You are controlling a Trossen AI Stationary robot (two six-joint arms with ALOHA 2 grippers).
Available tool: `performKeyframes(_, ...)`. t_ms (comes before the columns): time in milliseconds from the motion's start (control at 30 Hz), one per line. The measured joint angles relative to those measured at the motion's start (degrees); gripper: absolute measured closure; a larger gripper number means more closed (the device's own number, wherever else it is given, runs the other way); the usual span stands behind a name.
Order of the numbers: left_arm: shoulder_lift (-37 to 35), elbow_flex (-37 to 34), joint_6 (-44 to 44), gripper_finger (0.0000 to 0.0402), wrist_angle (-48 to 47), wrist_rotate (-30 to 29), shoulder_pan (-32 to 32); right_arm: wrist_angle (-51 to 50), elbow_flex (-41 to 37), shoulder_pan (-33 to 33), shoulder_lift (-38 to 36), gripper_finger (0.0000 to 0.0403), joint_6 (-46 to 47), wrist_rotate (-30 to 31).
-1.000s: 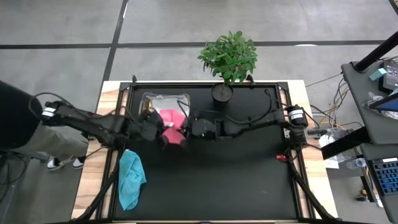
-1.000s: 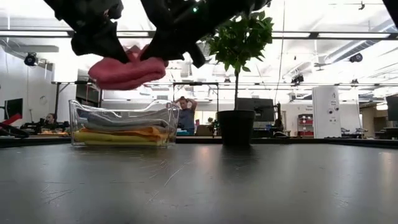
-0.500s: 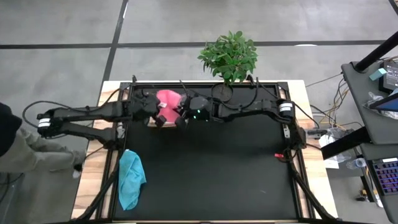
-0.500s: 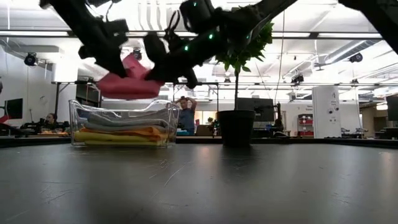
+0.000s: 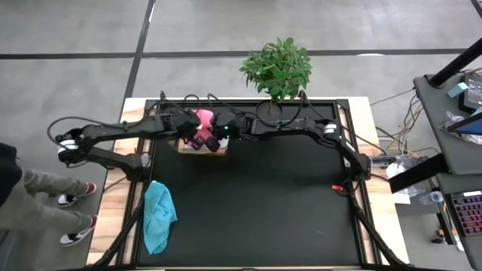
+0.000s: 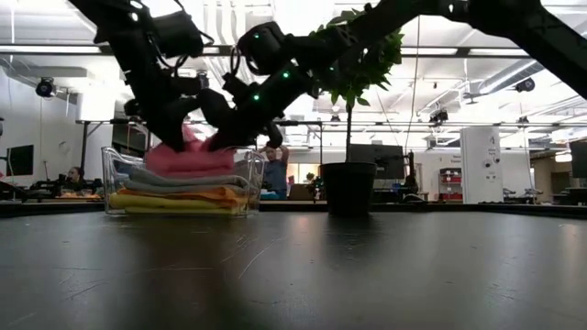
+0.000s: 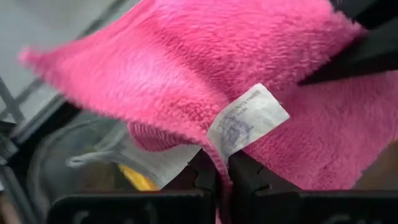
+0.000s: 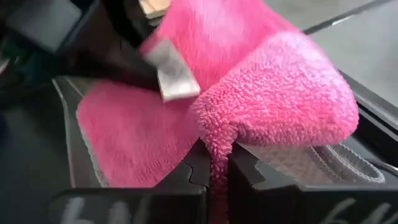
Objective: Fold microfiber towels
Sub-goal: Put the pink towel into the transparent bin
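Folded pink towel (image 5: 202,122) held low over the clear box (image 6: 179,181), on the grey towel (image 6: 174,177) atop orange and yellow ones, left gripper (image 5: 188,129) and right gripper (image 5: 214,135) each pinched tight on an edge of it, teal towel (image 5: 158,217) lying apart at the table's (image 5: 271,211) left edge.

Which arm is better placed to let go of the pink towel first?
Neither clearly: left gripper and right gripper are both shut on the pink towel, low over the clear box. Releasing together looks sensible.
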Motion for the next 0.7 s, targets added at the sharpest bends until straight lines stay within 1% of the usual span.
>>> performKeyframes(67, 1.0, 0.0, -1.2, 0.0401, -0.4, 1.7, 0.0, -2.8, 1.5, 0.0, 0.3, 0.0390, 0.0, 0.0)
performKeyframes(233, 3.1, 0.0, -1.7, 0.0401, -0.7, 2.9, 0.0, -7.9, 2.9, 0.3, 0.2, 0.0390, 1.3, -0.1)
performKeyframes(300, 3.8, 0.0, -1.8, 0.0402, -0.8, 4.3, 0.0, -9.0, 3.1, 0.5, 0.2, 0.0390, 2.2, -0.2)
performKeyframes(400, 4.2, 0.0, -3.0, 0.0398, -0.8, 4.6, 0.0, -9.1, 3.0, 0.7, 0.2, 0.0389, 1.9, -0.2)
performKeyframes(500, 4.2, 0.0, -3.8, 0.0379, -1.1, 4.6, 0.0, -9.1, 3.0, 0.9, 0.2, 0.0376, 1.7, 0.1)
performKeyframes(700, 4.2, 0.0, -1.5, 0.0322, -1.7, 4.3, 0.0, -10.5, 3.3, 0.9, 0.2, 0.0329, 1.7, 0.4)
